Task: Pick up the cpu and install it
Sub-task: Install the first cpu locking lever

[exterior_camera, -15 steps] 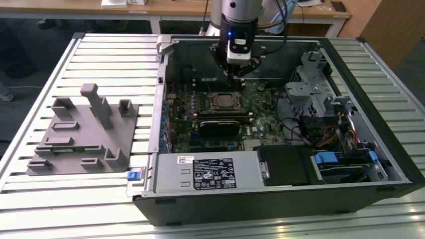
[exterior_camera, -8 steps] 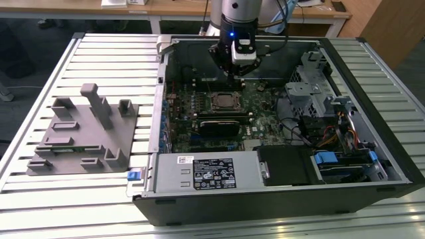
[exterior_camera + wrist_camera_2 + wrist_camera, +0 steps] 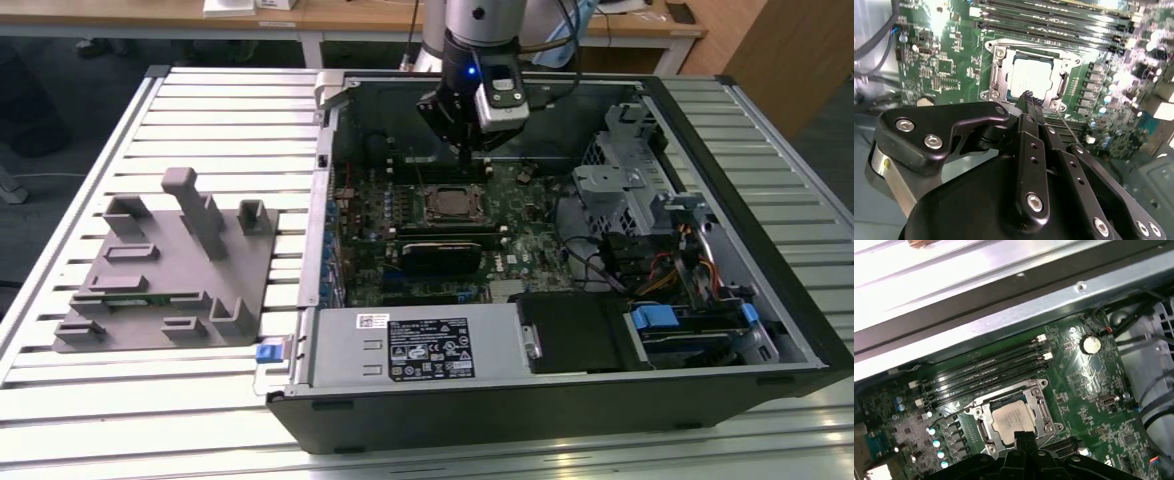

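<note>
Black fingers (image 3: 1030, 100) pressed together, nothing held between them, tips poised just above the edge of the socket (image 3: 1026, 75) in the second wrist view. Same closed tips (image 3: 1023, 436) seen at that socket's rim in the first wrist view. Seated flat inside the metal-framed socket: the cpu (image 3: 1030, 76), silvery-white top facing up, square to the frame, also plain in the first wrist view (image 3: 1013, 418). Surrounding it, green motherboard (image 3: 1089, 390) with a row of long dark memory slots (image 3: 984, 372) just beside the socket and a round coin battery (image 3: 1090, 344) further off. From the exterior view, arm reaching down into an open computer case (image 3: 561, 390) lying on its side, gripper (image 3: 467, 150) hanging over the board near the socket (image 3: 451, 203). Well apart, toward the exterior view's left, grey plastic holder blocks (image 3: 174, 270) resting on the slatted metal tabletop (image 3: 120, 400).
</note>
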You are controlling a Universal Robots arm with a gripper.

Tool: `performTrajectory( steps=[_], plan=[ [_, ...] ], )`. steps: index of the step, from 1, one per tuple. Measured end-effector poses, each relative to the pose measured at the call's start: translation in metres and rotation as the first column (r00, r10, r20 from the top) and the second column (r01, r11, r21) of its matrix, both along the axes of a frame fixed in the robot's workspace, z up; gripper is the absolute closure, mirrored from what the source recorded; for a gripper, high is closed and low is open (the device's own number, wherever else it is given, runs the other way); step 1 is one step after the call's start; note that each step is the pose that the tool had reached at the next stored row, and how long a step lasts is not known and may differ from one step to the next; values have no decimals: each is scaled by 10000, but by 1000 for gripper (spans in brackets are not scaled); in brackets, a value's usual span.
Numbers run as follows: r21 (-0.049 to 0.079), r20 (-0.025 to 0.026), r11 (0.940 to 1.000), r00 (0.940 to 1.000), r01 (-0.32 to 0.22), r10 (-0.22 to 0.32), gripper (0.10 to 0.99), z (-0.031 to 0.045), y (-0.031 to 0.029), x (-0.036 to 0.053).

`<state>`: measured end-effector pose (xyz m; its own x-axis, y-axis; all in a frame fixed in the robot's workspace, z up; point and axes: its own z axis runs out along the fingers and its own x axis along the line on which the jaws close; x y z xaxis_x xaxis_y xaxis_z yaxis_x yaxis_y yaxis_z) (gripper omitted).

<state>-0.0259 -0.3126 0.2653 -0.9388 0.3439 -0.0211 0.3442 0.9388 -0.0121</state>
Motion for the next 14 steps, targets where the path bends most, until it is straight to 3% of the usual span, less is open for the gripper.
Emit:
performTrajectory(
  steps=[5,9,11,14],
  plan=[
    [11,0,9960,9960,-897,897,980,-4,0,0],
    [45,6,9867,9868,-1622,1622,980,-12,0,-1],
    [105,15,9817,9817,-1904,1904,980,-17,-1,0],
    [294,56,9767,9771,-2126,2125,980,-25,0,-5]
  ],
)
